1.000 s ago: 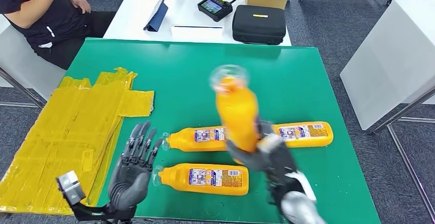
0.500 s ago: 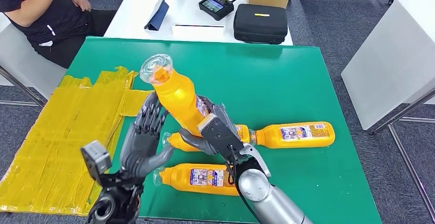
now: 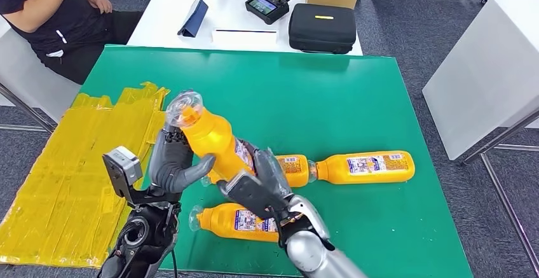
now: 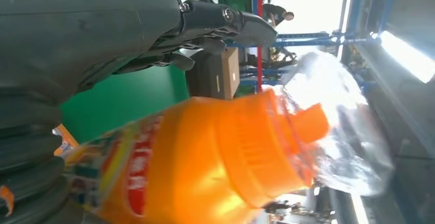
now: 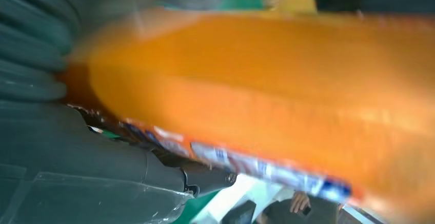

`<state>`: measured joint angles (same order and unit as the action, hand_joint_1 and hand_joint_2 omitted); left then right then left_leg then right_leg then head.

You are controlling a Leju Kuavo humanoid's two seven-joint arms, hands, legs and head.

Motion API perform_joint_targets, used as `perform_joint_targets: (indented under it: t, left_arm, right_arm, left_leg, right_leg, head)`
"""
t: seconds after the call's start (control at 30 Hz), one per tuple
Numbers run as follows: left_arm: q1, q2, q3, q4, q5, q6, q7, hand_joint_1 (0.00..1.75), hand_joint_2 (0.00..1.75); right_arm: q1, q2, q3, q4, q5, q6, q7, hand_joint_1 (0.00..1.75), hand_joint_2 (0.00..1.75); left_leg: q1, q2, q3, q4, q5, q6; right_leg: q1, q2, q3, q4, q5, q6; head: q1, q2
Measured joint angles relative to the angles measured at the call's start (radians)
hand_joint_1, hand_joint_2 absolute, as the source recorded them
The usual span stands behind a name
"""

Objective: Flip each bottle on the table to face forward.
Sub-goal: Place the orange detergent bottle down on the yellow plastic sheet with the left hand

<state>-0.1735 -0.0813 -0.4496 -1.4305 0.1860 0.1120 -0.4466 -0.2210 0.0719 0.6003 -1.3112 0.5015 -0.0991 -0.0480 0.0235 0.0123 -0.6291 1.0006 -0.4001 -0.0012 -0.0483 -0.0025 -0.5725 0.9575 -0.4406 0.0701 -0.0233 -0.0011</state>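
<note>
The right hand, with the left open beside it, clasps one raised bottle tilted above the three lying on the green table; a mistimed handover could drop it.

Bright even light, window glare, blurred right wrist view
</note>
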Motion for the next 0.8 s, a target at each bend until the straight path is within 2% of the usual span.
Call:
perform_joint_targets:
  t: [0.2, 0.4, 0.63, 0.77, 0.8]
  left_arm:
    - [0.060, 0.004, 0.013, -0.039, 0.068, -0.074, 0.073, 0.00, 1.75]
    - [0.104, 0.013, 0.011, -0.098, 0.096, -0.156, 0.170, 0.00, 1.75]
    - [0.115, 0.023, 0.011, -0.124, 0.098, -0.171, 0.193, 0.00, 1.75]
    - [0.115, 0.025, 0.009, -0.133, 0.087, -0.205, 0.224, 1.71, 1.75]
    - [0.114, 0.025, 0.007, -0.136, 0.081, -0.208, 0.228, 1.75, 1.75]
  right_arm:
    - [-0.020, 0.019, 0.070, 0.033, 0.137, -0.018, 0.049, 1.75, 1.75]
    - [-0.052, 0.028, 0.091, 0.074, 0.171, -0.019, 0.056, 1.75, 1.75]
    - [-0.063, 0.035, 0.098, 0.092, 0.176, -0.023, 0.055, 1.75, 1.75]
    - [-0.064, 0.035, 0.096, 0.097, 0.174, -0.036, 0.058, 1.75, 1.75]
    - [-0.063, 0.035, 0.095, 0.097, 0.172, -0.039, 0.059, 1.75, 1.75]
  left_leg:
    - [0.000, 0.000, 0.000, 0.000, 0.000, 0.000]
    - [0.000, 0.000, -0.001, 0.000, 0.000, 0.000]
    - [0.000, 0.000, -0.001, 0.000, 0.000, 0.000]
    - [0.000, 0.000, -0.001, 0.000, 0.000, 0.000]
    - [0.000, 0.000, -0.001, 0.000, 0.000, 0.000]
  right_leg:
    - [0.000, 0.000, 0.000, 0.000, 0.000, 0.000]
    - [0.000, 0.000, -0.001, 0.000, 0.000, 0.000]
    - [0.000, 0.000, -0.001, 0.000, 0.000, 0.000]
    - [0.000, 0.000, -0.001, 0.000, 0.000, 0.000]
    - [0.000, 0.000, -0.001, 0.000, 0.000, 0.000]
  head:
    - [0.000, 0.000]
    - [0.000, 0.000]
    - [0.000, 0.000]
    - [0.000, 0.000]
    - [0.000, 0.000]
